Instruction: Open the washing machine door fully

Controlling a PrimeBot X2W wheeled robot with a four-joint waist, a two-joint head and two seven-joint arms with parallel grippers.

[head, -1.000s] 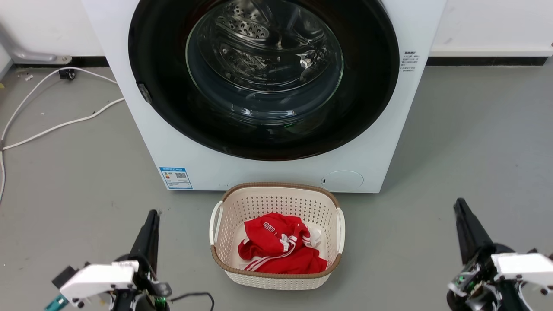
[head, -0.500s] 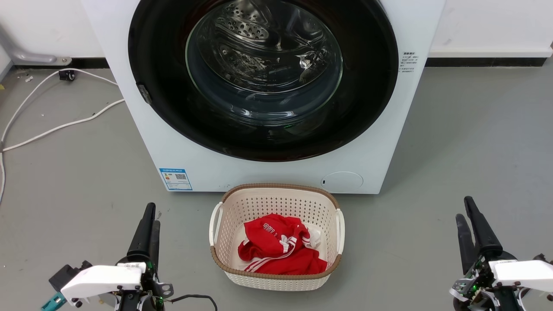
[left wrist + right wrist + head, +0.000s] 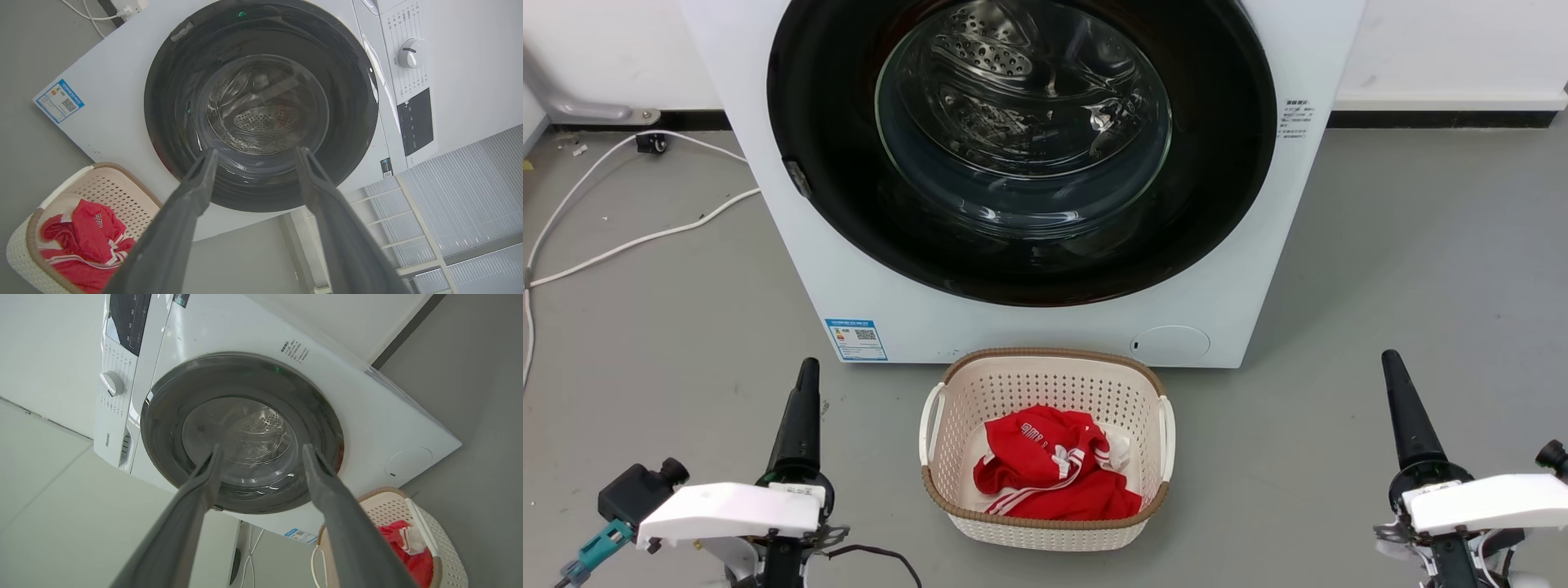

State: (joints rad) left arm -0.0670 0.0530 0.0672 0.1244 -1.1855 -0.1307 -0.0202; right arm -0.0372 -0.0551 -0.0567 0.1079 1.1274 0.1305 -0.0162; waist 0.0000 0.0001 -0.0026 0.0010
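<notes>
The white washing machine [image 3: 866, 269] fills the top of the head view. Its washing machine door [image 3: 1021, 147], a glossy black disc with a glass bowl at the centre, lies flat against the front. My left gripper [image 3: 806, 374] hovers over the floor at the lower left, well short of the machine, fingers pointing at it. My right gripper [image 3: 1391, 365] hovers at the lower right. In the left wrist view my left gripper [image 3: 255, 153] stands open, framing the door [image 3: 261, 102]. In the right wrist view my right gripper [image 3: 261, 448] stands open before the door [image 3: 241, 433].
A beige laundry basket [image 3: 947, 408] holding a red garment [image 3: 1049, 474] sits on the grey floor just before the machine, between my arms. White cables [image 3: 621, 237] trail over the floor at the left. A wall runs behind the machine.
Both wrists have turned, so each gripper's two fingers now line up edge-on in the head view, and their tips sit a little higher in that view. The door has not moved.
</notes>
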